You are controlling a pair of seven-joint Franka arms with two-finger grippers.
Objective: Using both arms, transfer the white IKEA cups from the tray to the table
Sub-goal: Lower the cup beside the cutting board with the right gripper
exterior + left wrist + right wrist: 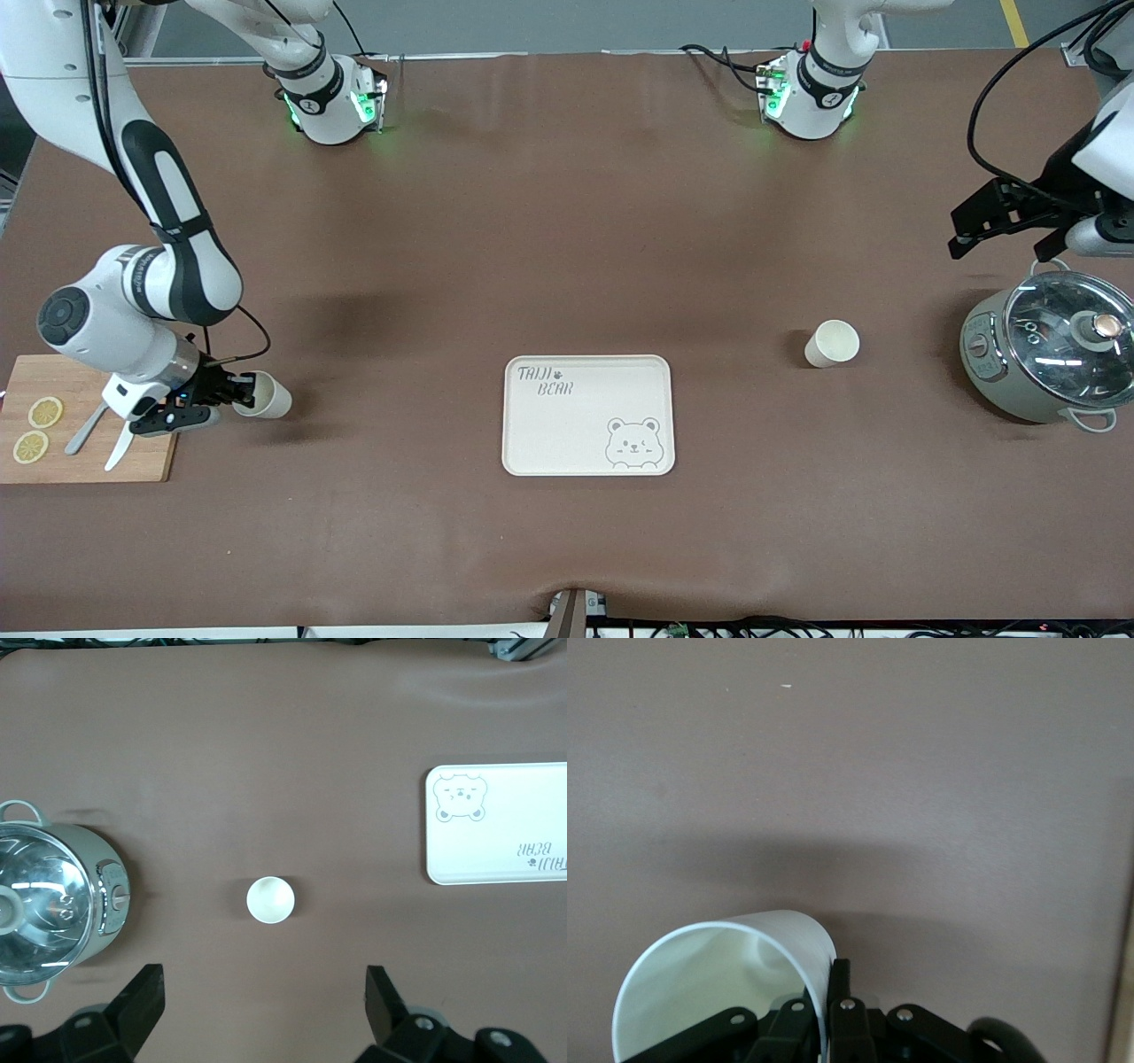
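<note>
One white IKEA cup (pixel 267 396) is tilted, with my right gripper (pixel 237 395) shut on its rim wall, low over the table beside the cutting board. In the right wrist view the cup (pixel 718 983) has one finger inside and one outside its wall at the right gripper (pixel 830 997). The second cup (pixel 832 343) stands upright on the table between the bear tray and the pot. My left gripper (pixel 999 239) is open and empty, up in the air near the pot. In the left wrist view this cup (pixel 270 900) lies ahead of the open left gripper (pixel 263 997).
A cream bear tray (pixel 587 415) lies mid-table and also shows in the left wrist view (pixel 500 824). A grey pot with a glass lid (pixel 1050 354) stands at the left arm's end. A wooden cutting board (pixel 89 443) with lemon slices and a white utensil lies at the right arm's end.
</note>
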